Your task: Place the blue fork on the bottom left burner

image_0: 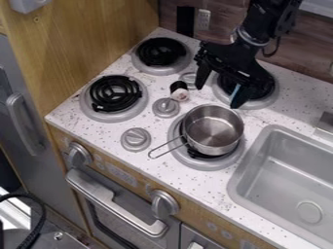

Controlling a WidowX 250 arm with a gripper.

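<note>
Blue fork (pixel 234 91) just beside one finger of claw (pixel 218 96); fingers spread wide, nothing gripped.

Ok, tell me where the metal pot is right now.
In the camera view, the metal pot sits just right of centre, on the lower right burner, between a round counter knob and the sink.

Open room above the bottom left burner (pixel 116 94) — 1 small container (pixel 179 92), 2 knobs (pixel 166 107) nearby.

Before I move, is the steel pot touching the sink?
Apart. Camera view shows a strip of speckled counter between the pot and the sink's rim.
</note>
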